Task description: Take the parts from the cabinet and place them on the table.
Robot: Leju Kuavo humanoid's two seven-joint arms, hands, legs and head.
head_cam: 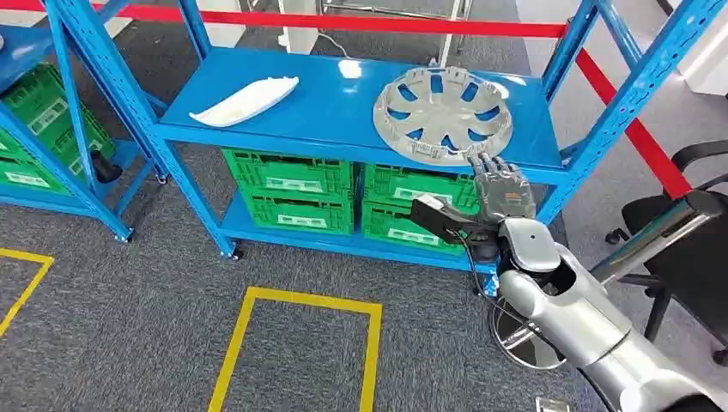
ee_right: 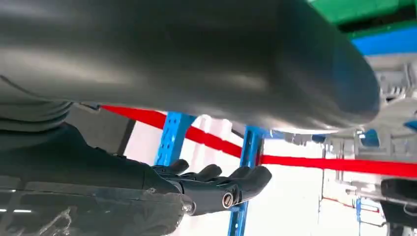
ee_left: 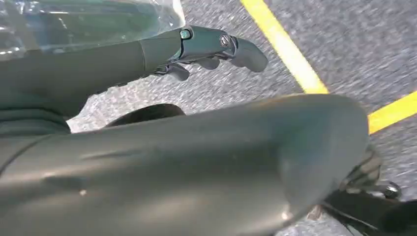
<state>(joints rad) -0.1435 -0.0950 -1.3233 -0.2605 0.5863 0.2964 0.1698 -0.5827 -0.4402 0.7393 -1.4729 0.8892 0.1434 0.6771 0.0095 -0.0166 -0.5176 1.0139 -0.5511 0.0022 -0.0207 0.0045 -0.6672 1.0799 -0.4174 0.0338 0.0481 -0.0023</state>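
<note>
Blue steel shelving (head_cam: 343, 94) fills the head view, its top shelf carrying two parts. Silver-grey wheel cover (head_cam: 442, 114) lies flat, face down, at the shelf's right end, its near rim at the front edge. White elongated part (head_cam: 245, 101) lies at the left end, well apart from the cover, its long axis running from the front-left corner toward the back right, narrower tip pointing back right. Green crates (head_cam: 296, 184) stand on the lower shelf. The right hand (head_cam: 502, 190) is raised at the shelf's front edge, fingers straight and slightly apart, tips just at the cover's near rim, holding nothing. Yellow floor tape (head_cam: 296, 343) marks a rectangle on grey carpet; a black chair (head_cam: 695, 232) stands at the right.

Left wrist view: the left hand (ee_left: 216, 49) hangs over carpet and yellow tape (ee_left: 290, 54), fingers extended, nothing in them.

Right wrist view: the right hand's (ee_right: 216, 184) dark fingers (ee_right: 251, 178) are extended and empty before blue uprights (ee_right: 169, 137) and a red barrier tape (ee_right: 334, 164), while the cover's pale back (ee_right: 393, 88) sits beside the thumb.
</note>
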